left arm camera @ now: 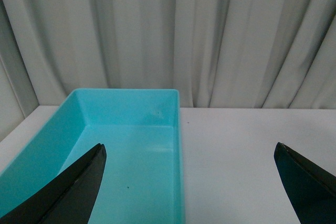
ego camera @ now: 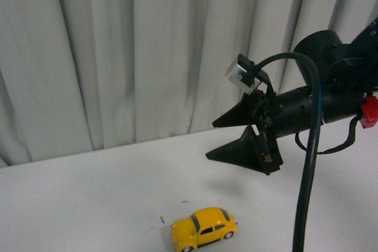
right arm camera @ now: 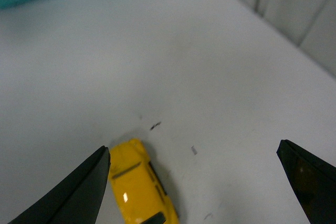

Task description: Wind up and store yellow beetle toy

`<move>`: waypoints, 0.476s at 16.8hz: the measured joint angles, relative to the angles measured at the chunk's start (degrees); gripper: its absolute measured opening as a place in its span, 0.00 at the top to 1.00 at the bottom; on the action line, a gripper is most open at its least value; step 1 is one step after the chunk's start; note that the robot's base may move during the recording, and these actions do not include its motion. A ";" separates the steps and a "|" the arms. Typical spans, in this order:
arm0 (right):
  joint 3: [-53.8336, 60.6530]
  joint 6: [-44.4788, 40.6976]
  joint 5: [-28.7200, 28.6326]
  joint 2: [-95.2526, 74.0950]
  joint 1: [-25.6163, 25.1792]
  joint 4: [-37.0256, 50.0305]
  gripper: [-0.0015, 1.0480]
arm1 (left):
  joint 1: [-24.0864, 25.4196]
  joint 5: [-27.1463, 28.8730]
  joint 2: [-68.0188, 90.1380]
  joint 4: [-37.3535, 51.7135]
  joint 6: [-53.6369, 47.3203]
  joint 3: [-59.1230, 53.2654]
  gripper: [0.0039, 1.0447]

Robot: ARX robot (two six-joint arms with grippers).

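A pale grey-white curtain (ego camera: 118, 57) hangs in deep vertical folds across the whole back of the scene, reaching down to the far edge of a plain white table (ego camera: 77, 205). The tabletop is matte and smooth, marked by a few tiny dark specks (ego camera: 162, 219). Light falls soft and even, leaving only faint, blurred shadows.

The glossy yellow beetle toy (ego camera: 204, 229) sits upright on its wheels on the white table.
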State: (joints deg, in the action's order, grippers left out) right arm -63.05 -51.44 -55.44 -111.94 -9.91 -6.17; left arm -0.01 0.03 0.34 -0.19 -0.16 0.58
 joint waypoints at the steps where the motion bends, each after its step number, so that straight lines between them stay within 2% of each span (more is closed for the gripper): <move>1: -1.99 -7.43 1.33 -2.51 0.74 -6.43 0.06 | 0.00 0.00 0.00 0.00 0.00 0.00 0.06; 5: -9.20 -28.89 6.71 -10.10 2.91 -23.67 0.06 | 0.00 -0.02 0.00 0.00 0.00 0.00 0.06; 8: -13.51 -36.65 9.33 -13.79 4.39 -28.85 0.06 | 0.00 0.00 0.00 0.00 0.00 0.00 0.06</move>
State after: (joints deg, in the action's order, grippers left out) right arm -76.55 -88.09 -46.11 -125.73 -5.52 -35.03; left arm -0.01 0.03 0.34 -0.19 -0.16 0.58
